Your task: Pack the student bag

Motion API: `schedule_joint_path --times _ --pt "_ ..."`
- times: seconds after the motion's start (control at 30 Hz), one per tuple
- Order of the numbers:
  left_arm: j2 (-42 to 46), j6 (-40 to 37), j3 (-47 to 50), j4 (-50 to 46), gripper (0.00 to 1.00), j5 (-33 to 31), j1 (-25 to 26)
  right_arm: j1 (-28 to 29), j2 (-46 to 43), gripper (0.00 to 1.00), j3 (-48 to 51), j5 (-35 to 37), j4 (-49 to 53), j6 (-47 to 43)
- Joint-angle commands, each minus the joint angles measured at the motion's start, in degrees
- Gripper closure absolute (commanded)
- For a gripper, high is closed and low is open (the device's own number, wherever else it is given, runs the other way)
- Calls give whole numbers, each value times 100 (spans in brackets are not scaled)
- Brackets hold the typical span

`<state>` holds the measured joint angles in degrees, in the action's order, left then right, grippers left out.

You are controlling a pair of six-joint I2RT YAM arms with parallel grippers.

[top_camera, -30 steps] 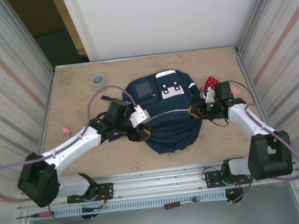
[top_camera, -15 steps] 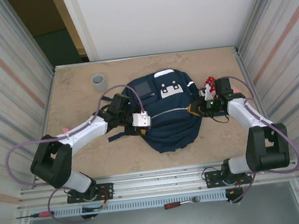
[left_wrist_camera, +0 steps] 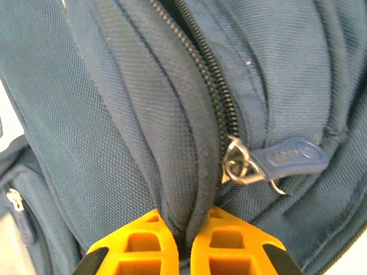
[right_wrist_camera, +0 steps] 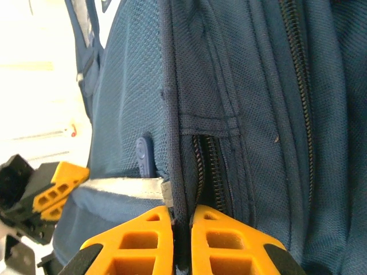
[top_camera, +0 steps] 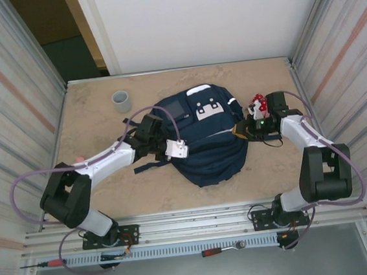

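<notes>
The student bag (top_camera: 208, 153) lies between left tool (left_wrist_camera: 183, 232) and right tool (right_wrist_camera: 182, 220), pinched.

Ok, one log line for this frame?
left tool: shut on bag fold by zip | right tool: shut on bag seam | bag: flat on table

Grey cup (top_camera: 121, 101) on beige table (top_camera: 91, 120), red-and-white toy (top_camera: 258, 102) toward right side, red-handled screwdriver (top_camera: 45, 262) on front rail (top_camera: 168, 251)
</notes>
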<state>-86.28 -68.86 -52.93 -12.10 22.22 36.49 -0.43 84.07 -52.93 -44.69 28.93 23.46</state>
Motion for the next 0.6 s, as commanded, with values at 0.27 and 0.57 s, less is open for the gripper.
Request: schedule_joint_path --times 0.27,0.57 --pt "532 2164 282 15 100 117 482 -69 -3 61 -497 540 -496 -129" --pt "323 3196 -41 -90 100 576 482 1460 -2312 52 -134 3340 828 -11"
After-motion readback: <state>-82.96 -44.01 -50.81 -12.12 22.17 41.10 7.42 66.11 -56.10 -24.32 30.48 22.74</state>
